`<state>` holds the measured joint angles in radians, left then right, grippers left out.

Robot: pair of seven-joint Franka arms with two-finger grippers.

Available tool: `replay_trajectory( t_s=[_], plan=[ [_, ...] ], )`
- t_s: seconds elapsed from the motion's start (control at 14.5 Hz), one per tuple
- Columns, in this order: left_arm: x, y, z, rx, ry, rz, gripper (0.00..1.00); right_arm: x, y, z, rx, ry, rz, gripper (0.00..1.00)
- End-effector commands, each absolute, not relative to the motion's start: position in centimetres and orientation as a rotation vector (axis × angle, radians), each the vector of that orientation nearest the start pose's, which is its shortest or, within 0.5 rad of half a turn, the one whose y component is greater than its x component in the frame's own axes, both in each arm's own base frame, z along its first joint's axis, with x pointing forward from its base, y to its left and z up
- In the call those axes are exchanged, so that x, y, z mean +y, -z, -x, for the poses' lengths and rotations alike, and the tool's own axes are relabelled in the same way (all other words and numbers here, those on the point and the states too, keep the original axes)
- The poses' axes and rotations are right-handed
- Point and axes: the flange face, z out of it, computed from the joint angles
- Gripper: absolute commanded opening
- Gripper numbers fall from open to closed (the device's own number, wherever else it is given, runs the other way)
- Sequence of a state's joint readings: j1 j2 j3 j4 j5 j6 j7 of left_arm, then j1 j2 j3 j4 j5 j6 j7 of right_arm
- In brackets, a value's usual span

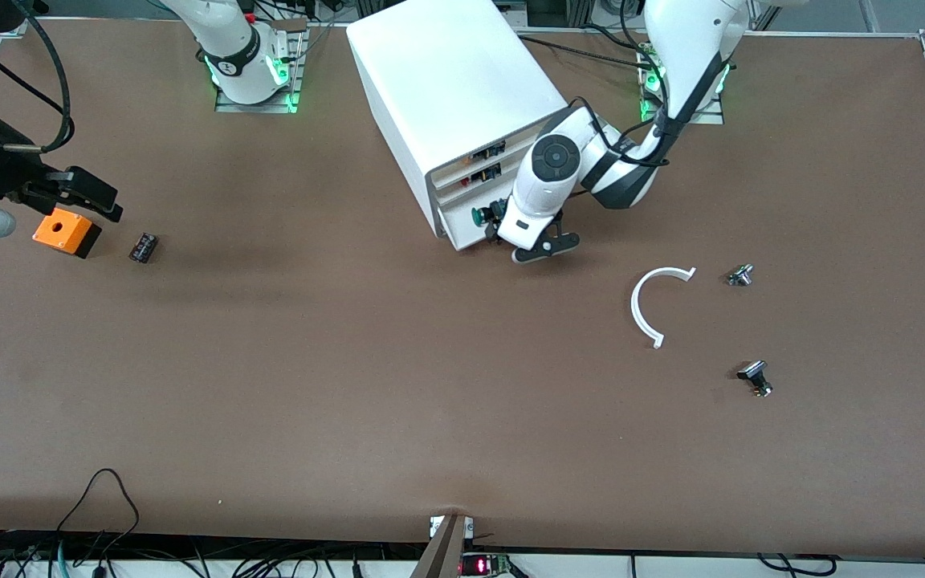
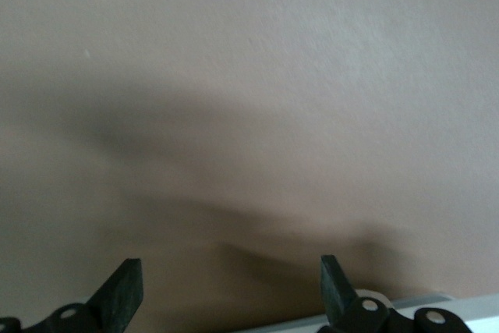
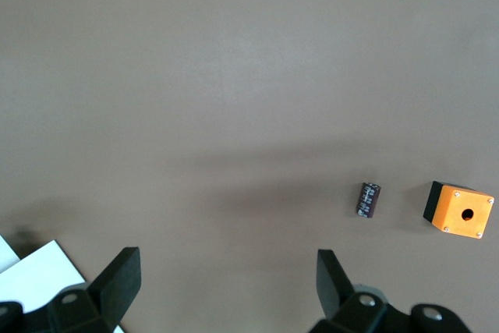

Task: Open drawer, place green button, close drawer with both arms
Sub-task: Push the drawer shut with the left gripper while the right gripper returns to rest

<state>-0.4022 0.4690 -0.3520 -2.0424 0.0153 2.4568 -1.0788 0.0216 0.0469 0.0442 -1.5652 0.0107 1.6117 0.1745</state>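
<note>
I see the button (image 1: 478,214) at the front of the white drawer box (image 1: 462,112), low down, its green cap poking out. My left pincer (image 1: 528,243), fingers spread and holding nothing, sits just beside it, so that arm is closer. My right pincer (image 1: 81,195) waits released over the orange box (image 1: 66,232). My left arm hides the right end of the drawer fronts.

I see a matt brown table (image 1: 350,361) with a faintly grainy surface. The white cabinet (image 1: 446,80) looks like smooth satin plastic, as does the white curved strip (image 1: 641,299). The orange box (image 1: 61,230) is plastic; the two knobs (image 1: 740,275) (image 1: 755,377) glint metallic.
</note>
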Motion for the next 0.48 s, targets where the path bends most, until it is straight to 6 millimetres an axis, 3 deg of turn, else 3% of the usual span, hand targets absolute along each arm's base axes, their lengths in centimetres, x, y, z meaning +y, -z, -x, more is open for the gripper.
replay_trajectory(
  t_s=[0.0,0.41],
  plan=[
    [-41.3,-22.9,-41.9,-0.541,-0.212,3.156,1.0,3.9,-60.5,-56.2,0.141,0.0,3.186,1.0],
    [-42.9,-23.0,-39.9,-0.593,-0.334,3.145,1.0,4.6,-60.1,-56.3,0.117,-0.017,3.177,1.0]
  ],
)
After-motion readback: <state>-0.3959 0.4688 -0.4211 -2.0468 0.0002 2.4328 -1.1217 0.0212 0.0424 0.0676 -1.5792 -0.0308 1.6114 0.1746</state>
